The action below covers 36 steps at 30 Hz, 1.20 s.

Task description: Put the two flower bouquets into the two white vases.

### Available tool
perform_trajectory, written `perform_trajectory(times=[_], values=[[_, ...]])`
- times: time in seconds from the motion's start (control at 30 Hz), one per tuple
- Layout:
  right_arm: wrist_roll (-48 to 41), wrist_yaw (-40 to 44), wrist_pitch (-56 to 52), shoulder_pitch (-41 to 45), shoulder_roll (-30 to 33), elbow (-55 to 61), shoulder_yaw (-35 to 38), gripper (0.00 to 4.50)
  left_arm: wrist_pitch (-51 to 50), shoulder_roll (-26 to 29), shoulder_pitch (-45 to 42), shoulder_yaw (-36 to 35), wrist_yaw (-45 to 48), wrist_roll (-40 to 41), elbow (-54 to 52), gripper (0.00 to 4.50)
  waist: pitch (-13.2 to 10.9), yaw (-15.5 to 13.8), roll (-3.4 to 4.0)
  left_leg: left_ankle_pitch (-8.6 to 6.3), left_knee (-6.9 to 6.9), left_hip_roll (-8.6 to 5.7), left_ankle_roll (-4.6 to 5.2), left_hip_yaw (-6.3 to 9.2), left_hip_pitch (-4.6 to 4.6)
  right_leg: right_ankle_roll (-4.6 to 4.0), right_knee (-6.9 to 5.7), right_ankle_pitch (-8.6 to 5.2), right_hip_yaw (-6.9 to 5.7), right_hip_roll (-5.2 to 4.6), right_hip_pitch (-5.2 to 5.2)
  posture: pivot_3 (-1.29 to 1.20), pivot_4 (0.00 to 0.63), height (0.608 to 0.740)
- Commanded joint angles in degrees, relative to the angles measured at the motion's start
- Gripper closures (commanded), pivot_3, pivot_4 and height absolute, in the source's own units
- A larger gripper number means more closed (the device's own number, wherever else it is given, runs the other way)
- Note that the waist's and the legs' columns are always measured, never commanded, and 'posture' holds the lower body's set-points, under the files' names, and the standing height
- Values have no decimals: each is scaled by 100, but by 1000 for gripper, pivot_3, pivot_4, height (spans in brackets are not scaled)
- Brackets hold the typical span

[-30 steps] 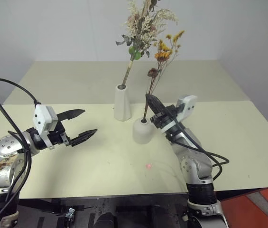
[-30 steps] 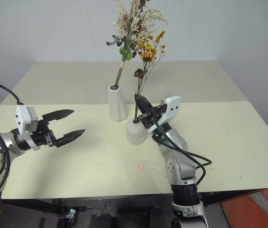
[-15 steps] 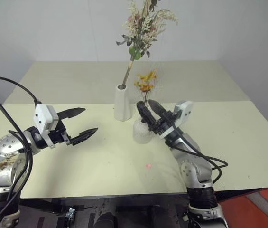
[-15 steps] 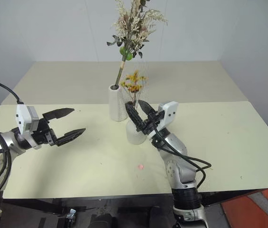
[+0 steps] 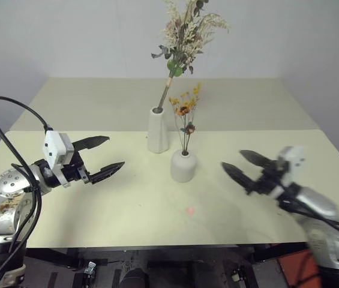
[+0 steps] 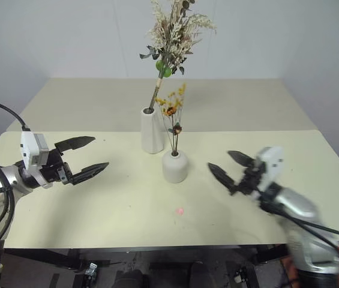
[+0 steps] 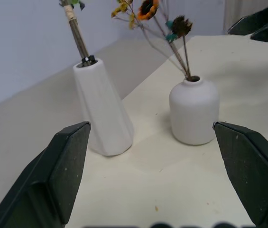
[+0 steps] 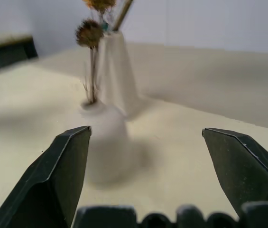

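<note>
Both bouquets: seated in vases now, neither one in a gripper.
Just changed: right gripper [image 5: 242, 167] off the thin yellow-orange sprig [image 5: 185, 112], which a second ago was pinched at the short round vase [image 5: 182, 166]; now pulled back toward the table's right side, jaws spread wide and empty.
Sprig since release: dropped lower into the round vase, stem roughly upright through the top hole.
Bushy bunch [image 5: 185, 30]: unchanged, stem leaning in the neck of the tall cone vase [image 5: 158, 130].
Vases: just beside each other near mid-table, apart by a narrow gap, tall one behind.
Left gripper [image 5: 107, 157]: as before, hovering left of the vases, jaws wide apart, holding nothing.
Meaning for task: judged complete, nothing left to place.
Hedge: right arm blurred, so possibly mid-retreat rather than at rest.
Open room: bare table [image 5: 97, 204] to the left, right and front of the vases; small pink spot [image 5: 189, 210] in front, well apart from both.
Edges: vases well in from every table edge; right gripper nearer the front right edge; wall close behind the rear edge.
</note>
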State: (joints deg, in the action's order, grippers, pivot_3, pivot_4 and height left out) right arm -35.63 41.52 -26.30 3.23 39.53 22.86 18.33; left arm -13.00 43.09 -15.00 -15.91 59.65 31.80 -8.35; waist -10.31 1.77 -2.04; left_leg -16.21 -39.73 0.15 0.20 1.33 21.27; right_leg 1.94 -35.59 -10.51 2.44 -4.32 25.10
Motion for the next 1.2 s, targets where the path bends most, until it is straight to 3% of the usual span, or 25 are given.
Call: perform_trajectory(times=[0.03,0.13,0.23,0.9,1.2], values=[[-154,1270,20,-340,1136,-317,1046,67,-18,234,-187,-212,194,159,113,0,0,17,-1,-3,0,3,6,-3,-18,5,2,-10,-1,1,-23,0,150,740],[-196,1826,58,-396,1781,-746,1545,67,-9,400,-254,-287,359,170,255,0,0,50,0,-4,-2,15,7,-5,-42,45,35,-36,-1,12,-67,0,150,740],[-175,2032,89,-329,1967,-892,1630,67,51,522,-266,-346,497,133,433,0,2,67,-6,-10,0,30,15,-11,-76,46,49,-37,0,23,-105,0,150,740],[-318,2065,33,404,1856,-358,1043,67,-751,1241,-1052,-58,1323,207,1046,0,1,4,-5,-11,2,40,17,-14,-58,43,50,-35,1,29,-83,0,150,740],[-174,2218,160,717,1778,-548,490,67,-941,1447,-288,-607,1214,325,480,0,0,-9,-4,-12,1,48,17,-16,-54,42,51,-35,1,32,-77,0,150,740]])
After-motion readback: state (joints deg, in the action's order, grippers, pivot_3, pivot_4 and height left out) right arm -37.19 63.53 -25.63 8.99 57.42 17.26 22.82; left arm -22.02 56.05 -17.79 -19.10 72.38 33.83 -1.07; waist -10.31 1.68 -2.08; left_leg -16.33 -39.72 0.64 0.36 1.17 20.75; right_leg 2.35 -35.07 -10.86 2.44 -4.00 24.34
